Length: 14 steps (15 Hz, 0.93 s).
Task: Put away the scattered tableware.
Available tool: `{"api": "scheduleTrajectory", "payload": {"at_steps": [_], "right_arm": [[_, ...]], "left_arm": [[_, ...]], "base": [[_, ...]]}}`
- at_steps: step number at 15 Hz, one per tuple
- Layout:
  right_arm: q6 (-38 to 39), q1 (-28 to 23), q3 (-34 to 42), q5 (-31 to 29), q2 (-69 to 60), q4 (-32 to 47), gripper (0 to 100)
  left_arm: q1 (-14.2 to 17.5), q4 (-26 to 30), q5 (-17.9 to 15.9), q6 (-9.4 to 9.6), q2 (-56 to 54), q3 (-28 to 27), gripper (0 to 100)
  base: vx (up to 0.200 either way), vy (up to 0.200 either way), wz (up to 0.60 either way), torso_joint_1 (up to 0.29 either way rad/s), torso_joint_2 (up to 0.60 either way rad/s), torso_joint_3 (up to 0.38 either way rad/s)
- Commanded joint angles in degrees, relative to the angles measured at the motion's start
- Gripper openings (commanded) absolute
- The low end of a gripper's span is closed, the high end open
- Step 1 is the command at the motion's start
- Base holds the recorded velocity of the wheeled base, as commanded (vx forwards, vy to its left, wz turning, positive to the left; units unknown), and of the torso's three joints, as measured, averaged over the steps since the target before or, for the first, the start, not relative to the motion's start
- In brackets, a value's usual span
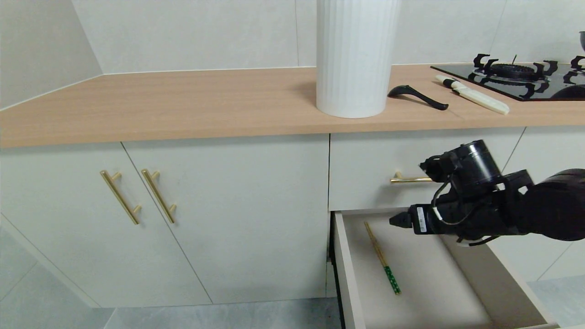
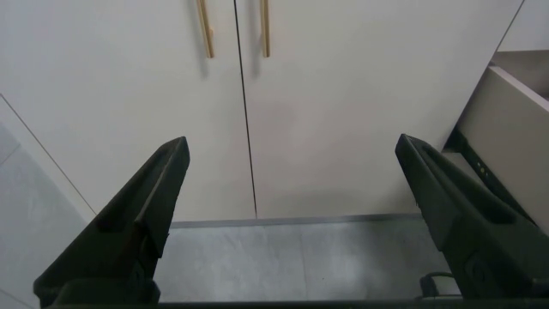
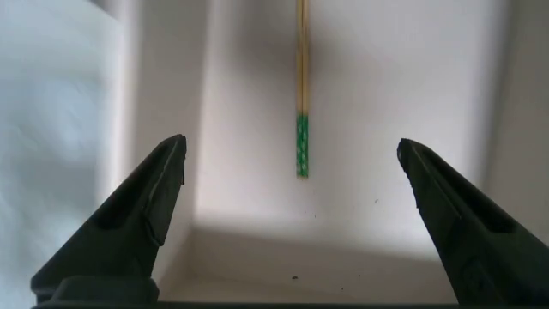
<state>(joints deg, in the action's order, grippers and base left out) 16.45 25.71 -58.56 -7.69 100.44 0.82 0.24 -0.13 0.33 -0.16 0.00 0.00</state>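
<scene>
Lower right of the head view, the drawer (image 1: pixel 345 269) stands pulled out. The chopsticks (image 1: pixel 383 262) lie on its pale floor as a pair, side by side. Their green-patterned ends point toward the bottom edge of the frame, their bare tips toward the cabinet front. The right gripper (image 1: pixel 396 220) hangs over the back part of the drawer, just right of the chopsticks' upper ends and above them, not touching. From its wrist camera the fingers (image 3: pixel 154 197) are spread wide with nothing gripped, and the chopsticks (image 3: pixel 301 103) show between them, down on the drawer floor. The left gripper (image 2: pixel 292 146) is spread wide too, holding nothing, facing the closed cabinet doors (image 2: pixel 343 103). Upper right, on the counter (image 1: pixel 183 100), a black spoon (image 1: pixel 418 97) and a white knife (image 1: pixel 473 94) lie to the right of a tall white ribbed cylinder (image 1: pixel 355 55).
</scene>
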Motion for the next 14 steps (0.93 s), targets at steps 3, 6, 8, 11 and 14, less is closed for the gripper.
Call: {"api": "scheduleTrajectory", "payload": {"at_steps": [3, 6, 8, 11, 14], "right_arm": [[-3.2, -2.0, 1.0, -0.4, -11.8, -0.1, 100], [-3.3, -2.1, 0.9, -1.6, -13.8, -0.5, 100], [-3.3, -2.2, 0.9, -2.2, -13.9, -0.5, 100], [-4.1, -2.4, 0.9, -2.2, -13.9, -0.6, 100], [-4.2, -3.2, 0.9, -2.2, -13.8, -0.6, 100]], "left_arm": [[0.0, 0.0, 0.0, -0.02, 0.1, 0.0, 100], [0.0, 0.0, 0.0, -0.02, 0.1, 0.0, 100], [0.0, 0.0, 0.0, -0.02, 0.1, 0.0, 100], [0.0, 0.0, 0.0, -0.02, 0.1, 0.0, 100], [0.0, 0.0, 0.0, -0.02, 0.1, 0.0, 100]], "base": [[0.0, 0.0, 0.0, 0.0, 0.0, 0.0], [0.0, 0.0, 0.0, 0.0, 0.0, 0.0], [0.0, 0.0, 0.0, 0.006, -0.03, -0.016], [0.0, 0.0, 0.0, 0.051, -0.23, -0.23], [0.0, 0.0, 0.0, 0.162, -0.43, -0.294]]}}
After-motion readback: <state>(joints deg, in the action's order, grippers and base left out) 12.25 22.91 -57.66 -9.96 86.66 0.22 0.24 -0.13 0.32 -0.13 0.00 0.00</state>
